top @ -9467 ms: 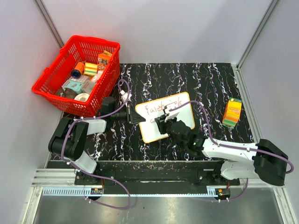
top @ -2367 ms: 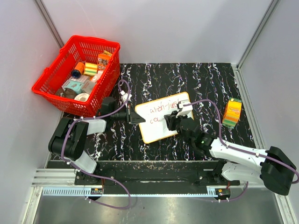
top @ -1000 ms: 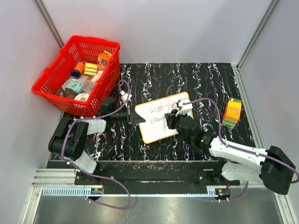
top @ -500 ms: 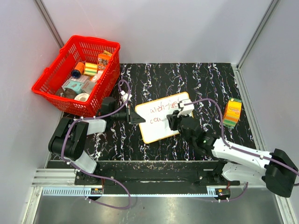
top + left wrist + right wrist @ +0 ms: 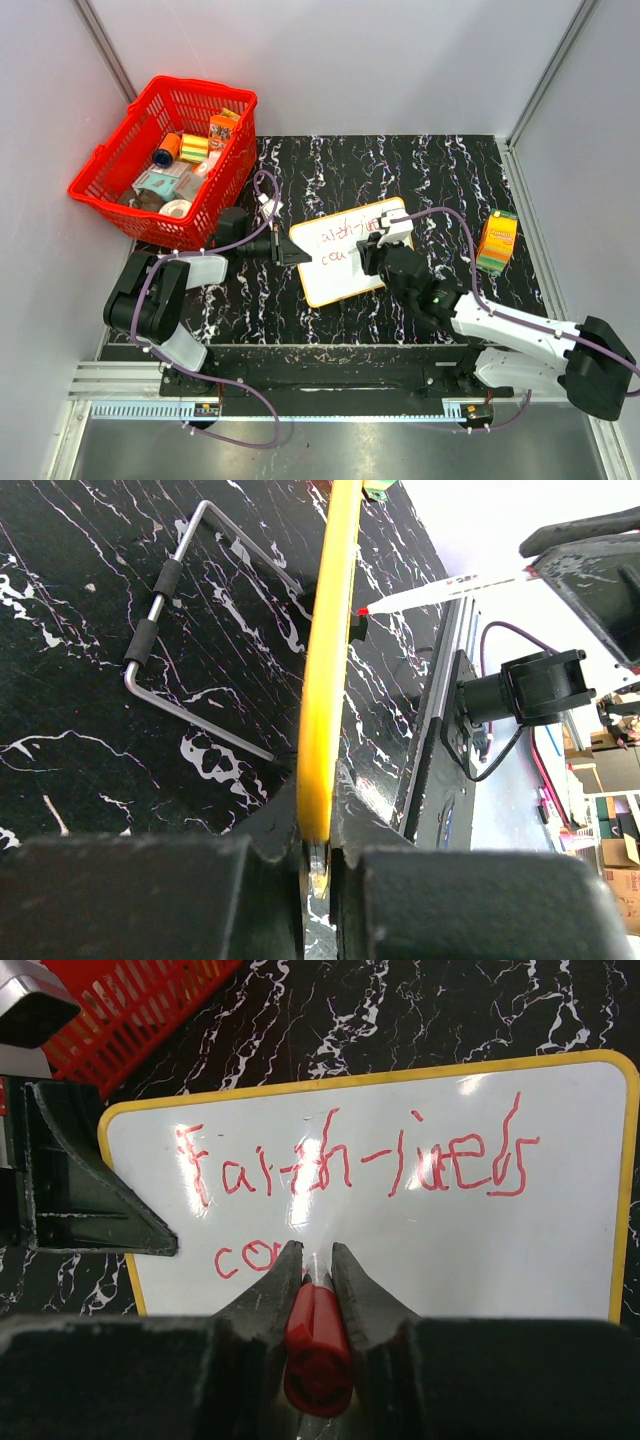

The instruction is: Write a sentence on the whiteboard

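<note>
From above, the whiteboard (image 5: 345, 282) is propped up over the middle of the tabletop (image 5: 450, 170), the left fingers (image 5: 288, 250) clamping its left edge and the right fingers (image 5: 368, 258) leaning over the sentence (image 5: 340, 236). In the left wrist view, the left fingers (image 5: 250, 890) are pinching shut on the board's yellow rim at bottom centre, a marker (image 5: 440, 588) pointing its red tip at the face. In the right wrist view, the right fingers (image 5: 262, 1305) are gripping the red marker (image 5: 317, 1345) narrowly at bottom centre, below the two red lines.

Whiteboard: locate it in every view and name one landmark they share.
Top external: whiteboard mid-table, tilted.
Left wrist: edge-on, yellow rim rising up the centre.
Right wrist: face-on, filling the upper frame.
Shared landmark: left gripper clamped on the board's edge.
</note>
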